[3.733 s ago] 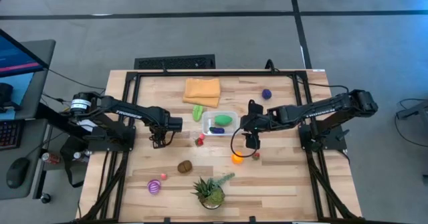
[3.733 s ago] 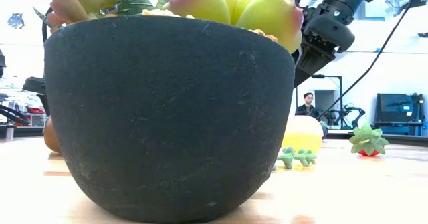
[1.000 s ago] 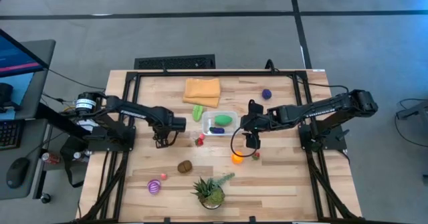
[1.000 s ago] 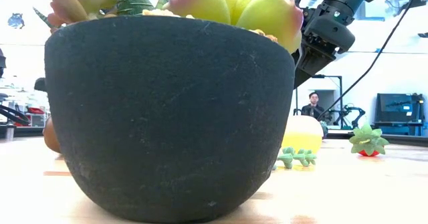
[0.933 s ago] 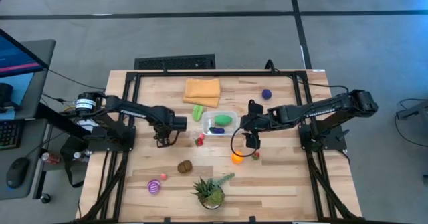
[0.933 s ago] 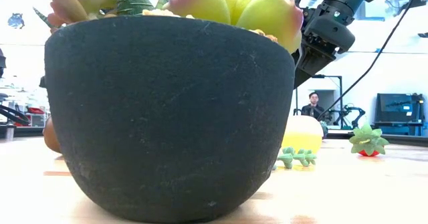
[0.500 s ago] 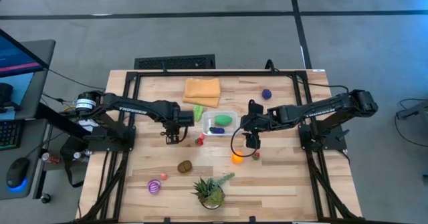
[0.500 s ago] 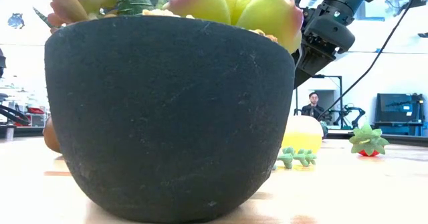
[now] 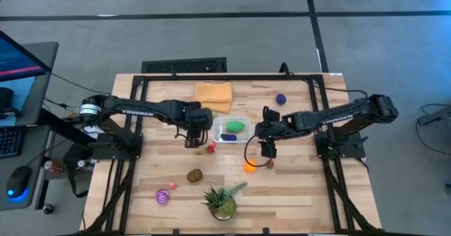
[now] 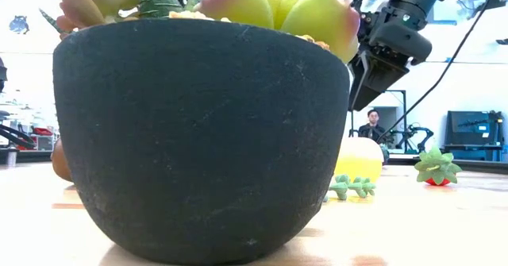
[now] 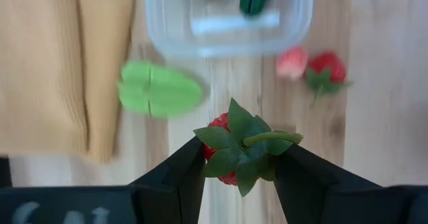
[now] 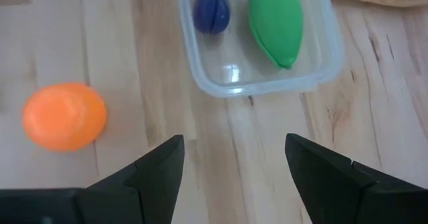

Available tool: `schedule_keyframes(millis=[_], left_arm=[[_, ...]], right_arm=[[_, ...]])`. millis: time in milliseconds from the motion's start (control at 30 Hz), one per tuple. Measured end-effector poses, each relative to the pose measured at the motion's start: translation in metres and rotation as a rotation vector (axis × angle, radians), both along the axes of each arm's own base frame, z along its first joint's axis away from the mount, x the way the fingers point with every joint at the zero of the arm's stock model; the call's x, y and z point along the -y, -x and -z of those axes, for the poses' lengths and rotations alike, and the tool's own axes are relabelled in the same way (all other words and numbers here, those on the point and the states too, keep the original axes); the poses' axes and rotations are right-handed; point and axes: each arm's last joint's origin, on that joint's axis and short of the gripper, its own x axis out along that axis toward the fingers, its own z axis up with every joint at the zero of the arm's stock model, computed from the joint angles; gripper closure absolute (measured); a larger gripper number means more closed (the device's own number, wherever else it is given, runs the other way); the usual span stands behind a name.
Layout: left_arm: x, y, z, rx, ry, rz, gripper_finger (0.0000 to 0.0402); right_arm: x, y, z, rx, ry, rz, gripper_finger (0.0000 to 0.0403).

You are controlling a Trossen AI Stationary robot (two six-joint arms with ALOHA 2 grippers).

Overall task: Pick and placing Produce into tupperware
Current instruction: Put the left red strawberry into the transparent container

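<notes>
Red strawberry (image 11: 231, 150) sits pinched in our left hand (image 11: 235, 165), just beside the clear tupperware (image 9: 232, 129) on the worktop (image 9: 296, 187); our right hand (image 12: 234, 158) hovers spread near its other side.

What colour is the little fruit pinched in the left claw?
Red, with a green leafy top: a strawberry in the left gripper. Left wrist view shows it best.

2 dark, cable-trailing arms (image 9: 141, 111)
</notes>
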Motion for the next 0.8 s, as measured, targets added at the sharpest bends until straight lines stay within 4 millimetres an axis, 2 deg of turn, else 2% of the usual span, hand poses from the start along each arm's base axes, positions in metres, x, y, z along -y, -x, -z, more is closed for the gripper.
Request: schedule_keyframes(millis=[300,500,633,800], left_arm=[[-0.001,-0.017,-0.008,0.177,-0.039,0.076,0.0258],[-0.001,-0.029,-0.013,0.319,-0.049,0.133,0.0258],[-0.004,-0.033,-0.009,0.337,-0.057,0.141,0.0258],[-0.012,-0.044,0.005,0.336,-0.031,0.137,0.0258]], right_arm=[[-0.011,0.001,0.000,0.000,-0.003,-0.034,0.0147],[-0.011,0.002,0.000,-0.004,-0.013,-0.010,0.0147],[-0.013,0.004,0.001,-0.025,-0.017,-0.005,0.0147],[-0.019,0.005,0.001,-0.025,-0.017,-0.027,0.0147]])
